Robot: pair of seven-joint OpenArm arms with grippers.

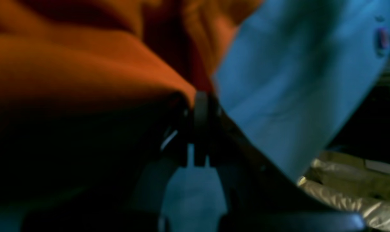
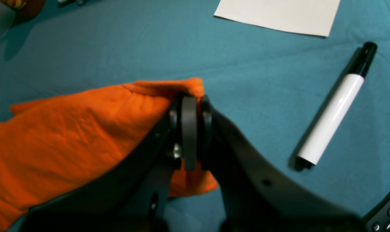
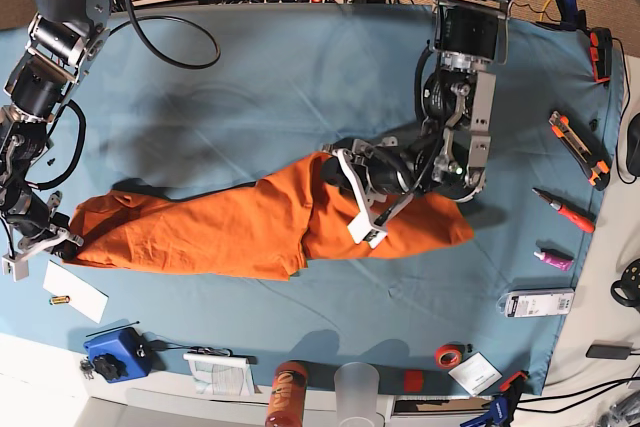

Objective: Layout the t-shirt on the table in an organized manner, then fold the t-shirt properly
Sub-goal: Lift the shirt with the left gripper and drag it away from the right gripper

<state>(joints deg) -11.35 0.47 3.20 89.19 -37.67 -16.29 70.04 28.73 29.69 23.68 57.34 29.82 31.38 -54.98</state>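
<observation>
T-shirt (image 3: 250, 227): soft bright-orange cloth, bunched into a long wrinkled band across mid-frame of the base view.
Desk (image 3: 280, 77): smooth teal cloth, broad bare stretch above the shirt.
Right pincer (image 2: 189, 96): closed on the shirt's hemmed end, marker (image 2: 333, 109) nearby.
Left pincer (image 1: 199, 96): clamped on orange fabric.

T-shirt (image 3: 240, 227): bright orange soft cloth, bunched into a long crumpled band lying across the desk (image 3: 270, 77), not spread flat, folds and creases along its length. Seen from the base view, one end sits near the desk's left edge, the other reaches right of desk centre; a raised fold near the middle. Desk: wide surface under a smooth teal-blue cloth, lightly wrinkled; shirt lies in its nearer half, touching the cloth.
</observation>
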